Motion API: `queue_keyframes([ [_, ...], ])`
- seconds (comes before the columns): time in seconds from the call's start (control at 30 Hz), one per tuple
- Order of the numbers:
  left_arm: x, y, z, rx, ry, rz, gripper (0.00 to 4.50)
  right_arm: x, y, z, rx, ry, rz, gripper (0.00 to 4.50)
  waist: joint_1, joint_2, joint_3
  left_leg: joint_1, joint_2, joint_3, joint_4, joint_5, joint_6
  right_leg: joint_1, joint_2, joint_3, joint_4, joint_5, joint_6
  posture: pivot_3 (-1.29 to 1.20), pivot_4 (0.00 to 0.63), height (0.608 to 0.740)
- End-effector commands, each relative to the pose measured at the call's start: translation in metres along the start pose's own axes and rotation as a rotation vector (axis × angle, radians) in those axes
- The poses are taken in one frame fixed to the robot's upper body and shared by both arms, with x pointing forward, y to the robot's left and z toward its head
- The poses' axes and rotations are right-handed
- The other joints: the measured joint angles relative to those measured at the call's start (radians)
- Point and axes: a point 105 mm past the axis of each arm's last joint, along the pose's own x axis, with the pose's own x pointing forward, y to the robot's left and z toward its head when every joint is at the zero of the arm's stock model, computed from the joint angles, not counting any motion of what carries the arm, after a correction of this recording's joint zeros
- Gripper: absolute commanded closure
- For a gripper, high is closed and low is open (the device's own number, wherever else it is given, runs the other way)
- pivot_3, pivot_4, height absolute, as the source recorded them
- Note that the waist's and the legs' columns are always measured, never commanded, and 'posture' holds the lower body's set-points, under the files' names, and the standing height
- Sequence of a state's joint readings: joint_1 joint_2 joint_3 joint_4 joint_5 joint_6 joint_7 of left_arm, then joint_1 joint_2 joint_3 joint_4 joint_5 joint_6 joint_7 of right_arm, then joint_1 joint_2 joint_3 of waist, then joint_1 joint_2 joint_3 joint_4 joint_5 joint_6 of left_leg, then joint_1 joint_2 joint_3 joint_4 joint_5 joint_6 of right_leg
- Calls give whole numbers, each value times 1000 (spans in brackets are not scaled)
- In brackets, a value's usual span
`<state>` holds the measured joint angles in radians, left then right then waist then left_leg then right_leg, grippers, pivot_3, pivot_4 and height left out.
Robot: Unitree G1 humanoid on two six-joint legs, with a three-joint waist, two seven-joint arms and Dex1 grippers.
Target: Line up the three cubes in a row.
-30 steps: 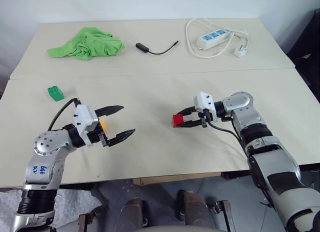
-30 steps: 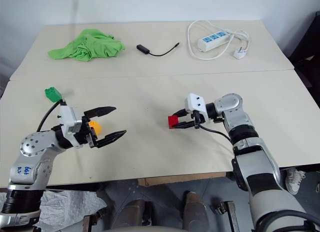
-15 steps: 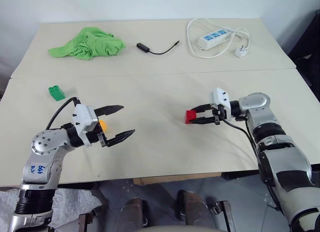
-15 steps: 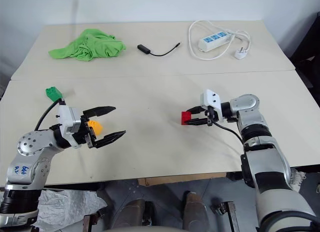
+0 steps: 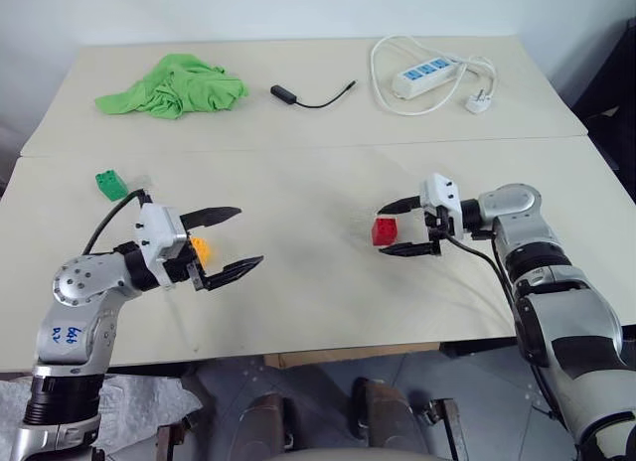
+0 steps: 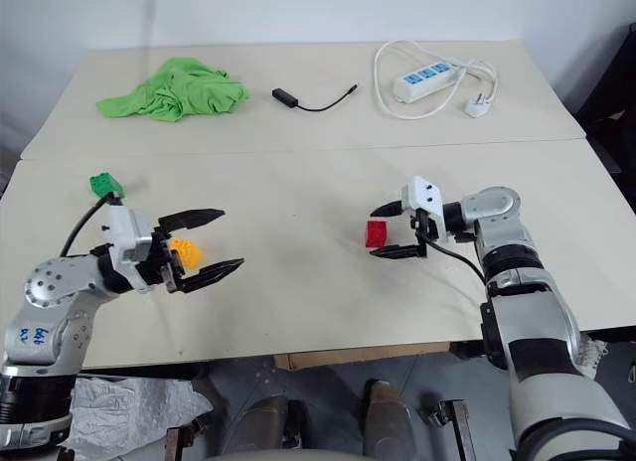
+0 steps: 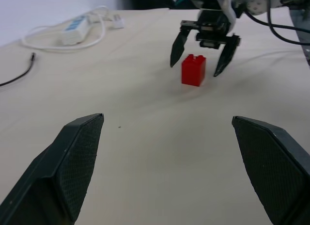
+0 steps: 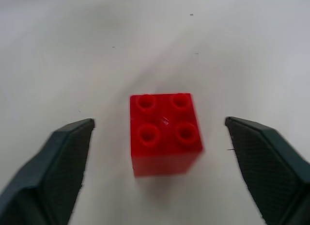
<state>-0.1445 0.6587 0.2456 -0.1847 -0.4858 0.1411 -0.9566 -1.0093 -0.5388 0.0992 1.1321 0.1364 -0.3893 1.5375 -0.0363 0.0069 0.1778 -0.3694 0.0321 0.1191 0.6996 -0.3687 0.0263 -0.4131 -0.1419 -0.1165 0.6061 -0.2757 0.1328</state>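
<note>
My right claw (image 5: 405,226) has just let go: a second ago it was clamped on the red cube (image 5: 385,230), and now its fingers stand wide apart on either side of the cube, touching nothing. In the right wrist view the cube sits upright on the desk (image 5: 318,282), studs up, midway between the two pads and clear of both. The claw has also carried the cube to the right across the desk since then, so the cube now rests further from the orange-yellow cube (image 5: 201,248) than it did.

My left claw (image 5: 227,242) is spread open as before and holds nothing; the orange-yellow cube lies on the desk just behind its fingers, partly hidden by them. The green cube (image 5: 110,185) sits well off to the left of the red cube, near the desk's left edge, untouched.

I judge the red cube as placed, a possible anchor for the row. The other two are far from it and not in line with it, so most of the task remains. I would draw the right claw straight back so it does not nudge the cube.
</note>
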Motion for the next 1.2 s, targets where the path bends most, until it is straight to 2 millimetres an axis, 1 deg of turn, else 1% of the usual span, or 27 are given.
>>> queue_keyframes([
  [0.03, -34, 17, 7, 50, -8, 163, 0, -23, -6, 44, -100, -160, -3, 72, -3, 1, 1, 0, 2, -1, 0, 0, 0, 0, -1, 0, 0, 0, 0, 0, 150, 740],
  [0.07, -39, 17, 6, 45, -5, 179, 0, -23, -5, 44, -97, -152, 5, 72, -4, 1, 1, 0, 2, -1, 0, 0, 0, 0, -1, 0, 0, 0, 0, 0, 150, 740],
  [0.13, -70, 24, 0, 20, 4, 330, 0, -24, 4, 55, -115, -212, 35, 72, -4, 1, 1, 0, 2, -1, 0, 0, 0, 0, -1, -1, 0, 0, 0, 0, 150, 740],
  [0.17, -94, 28, -7, 3, 23, 436, 0, -23, 14, 60, -129, -264, 55, 72, -6, 1, 0, 0, 3, -1, 0, 0, 0, 0, -1, -1, 0, 0, 0, 0, 150, 740],
  [0.2, -112, 30, -11, -7, 38, 507, 0, -21, 23, 61, -133, -311, 61, 72, -7, 0, 0, 1, 4, 0, 0, 0, 0, 0, -1, -1, 0, 0, -1, 0, 150, 740],
  [0.23, -137, 31, -19, -37, 55, 609, 0, -20, 30, 61, -124, -348, 61, 72, -7, 0, 0, 1, 5, -1, -1, -1, -1, 0, -1, -2, 0, -1, -1, 0, 150, 740],
  [0.3, -179, 26, -36, -91, 99, 763, 0, -19, 41, 62, -87, -401, 36, 72, -5, 0, 0, 1, 5, 0, -2, -1, -1, 0, -1, -4, 0, -1, -2, 0, 150, 740],
  [0.33, -196, 24, -43, -111, 115, 820, 0, -19, 44, 64, -82, -421, 24, 72, -2, 0, 1, 1, 5, 1, -1, -1, -1, 0, -1, -4, 0, -1, -2, 0, 150, 740],
  [0.43, -231, 18, -55, -142, 151, 964, 0, -15, 55, 62, -67, -437, -7, 72, 9, 0, 1, 1, 3, 1, 0, -2, 0, -1, -4, -4, 1, -1, -1, 0, 150, 740],
  [0.5, -244, 16, -60, -156, 157, 1022, 0, -16, 59, 61, -73, -445, -37, 72, 17, -3, -1, 1, 1, 0, 0, -2, 1, 0, -7, -5, 2, 0, -1, 0, 150, 740],
  [0.57, -253, 19, -62, -165, 138, 1076, 0, -20, 59, 60, -66, -449, -84, 72, 27, -6, -2, 1, 0, -1, 0, -2, 1, 0, -8, -5, 2, 0, -1, 0, 150, 740],
  [0.6, -252, 22, -62, -162, 123, 1091, 0, -23, 58, 60, -79, -452, -111, 72, 32, -6, -3, 1, 0, -2, 0, -2, 1, 0, -8, -5, 2, 0, -1, 0, 150, 740],
  [0.7, -239, 34, -58, -155, 65, 1087, 0, -32, 54, 61, -94, -447, -178, 72, 36, -7, -3, 1, 0, -2, 0, -3, 1, 0, -9, -5, 2, 1, -3, 0, 150, 740],
  [0.77, -214, 46, -51, -148, 19, 1053, 0, -38, 54, 60, -92, -436, -198, 72, 34, -7, -3, 1, 0, -2, 0, -3, 1, 0, -9, -5, 2, 1, -3, 0, 150, 740],
  [0.8, -202, 53, -48, -158, -13, 1052, 0, -40, 54, 59, -94, -432, -207, 72, 36, -7, -3, 1, 0, -2, 0, -3, 1, 0, -9, -5, 2, 1, -3, 0, 150, 740],
  [0.87, -172, 72, -38, -158, -77, 1050, 0, -40, 56, 61, -94, -431, -208, 72, 37, -7, -3, 1, 0, -2, 0, -3, 2, 0, -9, -6, 2, 1, -3, 0, 150, 740],
  [0.93, -150, 89, -38, -188, -71, 1098, 0, -39, 58, 63, -93, -436, -203, 72, 33, -7, -3, 1, -1, -2, 0, -3, 2, 0, -8, -6, 3, 1, -3, 0, 150, 740],
  [1.0, -135, 102, -45, -249, -23, 1179, 0, -36, 59, 66, -90, -445, -200, 72, 32, -8, -3, 1, -1, -1, 0, -2, 2, 0, -8, -6, 3, 1, -2, 0, 150, 740],
  [1.03, -123, 109, -45, -284, -37, 1198, 0, -35, 59, 68, -87, -452, -196, 72, 29, -8, -3, 1, -1, -1, 0, -2, 2, 0, -7, -6, 3, 1, -2, 0, 150, 740],
  [1.1, -109, 117, -46, -322, -30, 1225, 0, -33, 60, 70, -77, -463, -194, 72, 28, -8, -3, 2, -2, 0, 0, -2, 2, 0, -7, -6, 3, 1, -2, 0, 150, 740],
  [1.2, -88, 143, -51, -376, 25, 1306, 0, -27, 63, 73, -50, -479, -174, 72, 31, -10, -3, 2, -3, 1, 0, -2, 2, 0, -6, -9, 3, 1, -2, 0, 150, 740],
])
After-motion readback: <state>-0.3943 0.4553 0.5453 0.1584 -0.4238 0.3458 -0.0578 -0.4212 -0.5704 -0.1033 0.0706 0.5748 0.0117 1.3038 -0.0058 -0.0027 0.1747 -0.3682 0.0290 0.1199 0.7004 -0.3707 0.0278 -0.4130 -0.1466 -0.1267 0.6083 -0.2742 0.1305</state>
